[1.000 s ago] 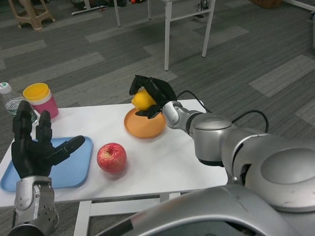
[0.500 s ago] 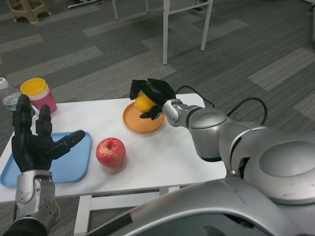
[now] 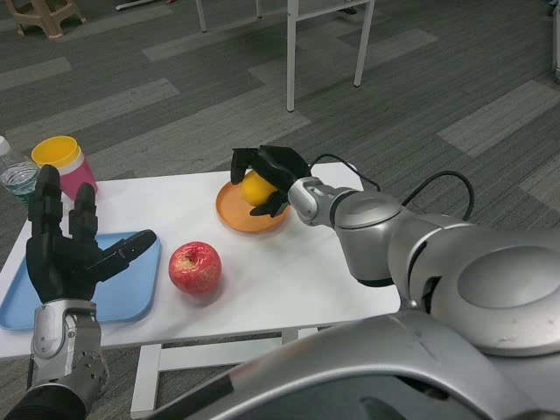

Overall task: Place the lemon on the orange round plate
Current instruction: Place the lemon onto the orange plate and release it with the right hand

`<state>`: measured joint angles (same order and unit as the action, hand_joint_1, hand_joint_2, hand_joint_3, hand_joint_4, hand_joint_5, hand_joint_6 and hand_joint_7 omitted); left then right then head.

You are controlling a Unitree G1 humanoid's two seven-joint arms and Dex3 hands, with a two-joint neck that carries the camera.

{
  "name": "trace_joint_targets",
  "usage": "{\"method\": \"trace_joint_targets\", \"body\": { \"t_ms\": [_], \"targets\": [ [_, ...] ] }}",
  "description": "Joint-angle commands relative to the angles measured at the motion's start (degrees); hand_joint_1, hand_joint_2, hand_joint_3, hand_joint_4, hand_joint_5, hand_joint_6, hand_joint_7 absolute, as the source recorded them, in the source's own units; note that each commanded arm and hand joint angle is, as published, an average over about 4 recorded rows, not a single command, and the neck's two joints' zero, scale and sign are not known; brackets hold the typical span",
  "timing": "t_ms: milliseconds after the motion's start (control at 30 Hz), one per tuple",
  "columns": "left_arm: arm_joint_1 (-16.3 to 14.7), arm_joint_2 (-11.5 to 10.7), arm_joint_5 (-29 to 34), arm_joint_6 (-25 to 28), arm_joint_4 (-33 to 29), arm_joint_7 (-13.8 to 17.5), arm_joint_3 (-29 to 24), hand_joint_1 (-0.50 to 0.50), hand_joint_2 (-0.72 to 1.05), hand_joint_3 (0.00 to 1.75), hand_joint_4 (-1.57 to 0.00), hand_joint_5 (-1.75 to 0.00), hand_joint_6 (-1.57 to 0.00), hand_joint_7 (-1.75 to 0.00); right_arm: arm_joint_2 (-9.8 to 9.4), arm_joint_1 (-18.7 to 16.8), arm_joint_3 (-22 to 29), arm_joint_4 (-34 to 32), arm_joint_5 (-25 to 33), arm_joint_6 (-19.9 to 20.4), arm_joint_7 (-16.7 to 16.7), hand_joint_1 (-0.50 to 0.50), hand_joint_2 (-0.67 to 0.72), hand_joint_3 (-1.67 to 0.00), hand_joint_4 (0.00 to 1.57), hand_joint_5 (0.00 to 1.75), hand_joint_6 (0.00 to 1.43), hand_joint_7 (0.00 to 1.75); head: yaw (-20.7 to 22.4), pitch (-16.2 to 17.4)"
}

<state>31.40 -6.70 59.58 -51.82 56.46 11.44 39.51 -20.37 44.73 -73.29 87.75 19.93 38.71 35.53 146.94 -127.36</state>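
The yellow lemon is held by my right hand, whose black fingers wrap over its top and sides. It sits low over the orange round plate at the back middle of the white table; I cannot tell whether it touches the plate. My left hand is raised at the near left with its fingers spread, holding nothing, above the blue tray.
A red apple lies on the white table in front of the plate. A blue tray sits at the left. A pink cup with a yellow lid and a clear bottle stand at the back left.
My right hand has lowered the lemon closer to the plate. The camera has tilted, shifting the whole view. The left hand stays raised and open.
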Motion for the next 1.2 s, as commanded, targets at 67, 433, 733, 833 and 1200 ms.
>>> {"method": "trace_joint_targets", "body": {
  "t_ms": [67, 433, 733, 833, 1200],
  "targets": [
    [1.0, 0.3, 0.1, 0.0, 0.3, -0.1, 0.3, 0.50, 0.25, 0.09, 0.00, -0.31, 0.00, -0.14, -0.53, -1.2, 0.4, 0.2, 0.1, -0.8, -1.8, -0.42, -0.54, -1.11, 0.76, 1.26, 0.53, 1.45, 0.3, 0.5],
    [0.6, 0.4, 0.1, 0.0, 0.2, -0.1, 0.1, 0.50, 0.25, 0.09, 0.00, -0.31, 0.00, -0.14, -0.64, -1.8, 0.4, -0.1, 0.1, -0.7, -3.6, -0.38, -0.54, -0.95, 0.11, 0.00, 0.03, 0.56, 0.3, 2.3],
    [0.6, 0.6, 0.2, 0.0, 0.4, -0.1, -0.2, 0.50, 0.25, 0.09, 0.00, -0.31, 0.00, -0.14, -0.64, -1.8, 0.8, -0.2, 0.1, -0.6, -4.0, -0.38, -0.54, -0.58, 0.00, 0.00, 0.00, 0.21, 0.7, 3.0],
    [0.5, 0.6, 0.2, 0.0, 0.5, -0.1, -0.3, 0.50, 0.25, 0.09, 0.00, -0.31, 0.00, -0.14, -0.64, -1.8, 1.0, -0.2, 0.0, -0.5, -4.4, -0.39, -0.54, -0.50, 0.00, 0.00, 0.00, 0.09, 0.8, 2.9],
    [0.3, 0.6, 0.3, 0.0, 0.5, -0.1, -0.5, 0.50, 0.25, 0.09, 0.00, -0.31, 0.00, -0.14, -0.99, -2.4, 2.3, -0.3, 0.0, -0.1, -7.0, -0.44, -0.41, -0.44, 0.00, 0.00, 0.00, 0.00, 0.7, 3.2]
  ]
}}
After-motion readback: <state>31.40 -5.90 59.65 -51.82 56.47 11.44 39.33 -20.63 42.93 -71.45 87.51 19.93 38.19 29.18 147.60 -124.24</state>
